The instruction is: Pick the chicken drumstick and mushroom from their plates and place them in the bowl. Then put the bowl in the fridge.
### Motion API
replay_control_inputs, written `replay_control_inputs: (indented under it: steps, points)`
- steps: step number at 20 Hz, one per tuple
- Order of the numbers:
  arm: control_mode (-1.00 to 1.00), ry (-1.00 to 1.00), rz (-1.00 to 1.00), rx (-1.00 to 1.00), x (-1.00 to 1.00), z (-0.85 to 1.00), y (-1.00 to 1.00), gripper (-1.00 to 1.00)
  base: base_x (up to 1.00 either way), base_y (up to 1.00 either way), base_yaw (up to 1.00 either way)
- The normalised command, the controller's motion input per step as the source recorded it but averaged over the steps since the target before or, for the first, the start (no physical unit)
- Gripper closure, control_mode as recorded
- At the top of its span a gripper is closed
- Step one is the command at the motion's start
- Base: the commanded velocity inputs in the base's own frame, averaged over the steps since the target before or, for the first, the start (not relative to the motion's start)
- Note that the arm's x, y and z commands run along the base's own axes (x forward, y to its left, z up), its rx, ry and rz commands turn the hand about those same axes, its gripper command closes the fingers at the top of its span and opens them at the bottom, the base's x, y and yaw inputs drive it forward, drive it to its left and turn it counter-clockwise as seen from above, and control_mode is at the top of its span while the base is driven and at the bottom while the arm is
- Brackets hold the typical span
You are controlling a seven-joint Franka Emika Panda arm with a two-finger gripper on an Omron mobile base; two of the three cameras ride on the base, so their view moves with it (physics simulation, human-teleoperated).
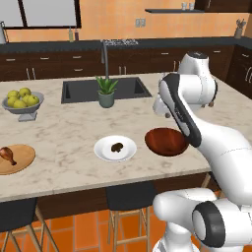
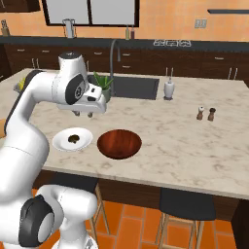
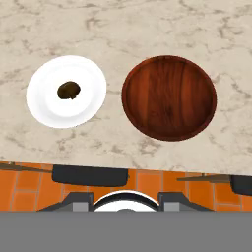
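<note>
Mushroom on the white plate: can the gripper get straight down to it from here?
Probably yes. The mushroom lies alone and uncovered on the white plate, beside the bowl; the gripper hovers above them with nothing between.

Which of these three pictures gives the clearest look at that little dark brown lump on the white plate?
The hand view: it looks straight down on the small dark brown mushroom, centred on the round white ceramic plate. The left base view shows it smaller, at a slant. In the right base view it is a tiny dark spot.

The small dark brown mushroom [image 3: 69, 90] lies on the round white ceramic plate [image 3: 47, 109], just left of the glossy reddish-brown wooden bowl [image 3: 169, 97]. Well apart to the left, the golden-brown chicken drumstick [image 1: 7, 154] rests on the flat round light-brown wooden plate [image 1: 24, 158], in front of the grey pedestal fruit bowl [image 1: 22, 106].
</note>
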Motion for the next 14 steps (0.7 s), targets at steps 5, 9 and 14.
replay_control_inputs:
  steps: [5,9,14]
  points:
    - [-1.0,-0.01,0.01,0.04,-0.29,-0.17,0.46,-1.0,0.0,0.0,0.0]
    - [-1.0,0.02,0.0,0.09,0.13,-0.59,0.75,-1.0,0.0,0.0,0.0]
    - [-1.0,0.05,-0.08,0.11,0.3,-0.47,0.61,-1.0,0.0,0.0,0.0]
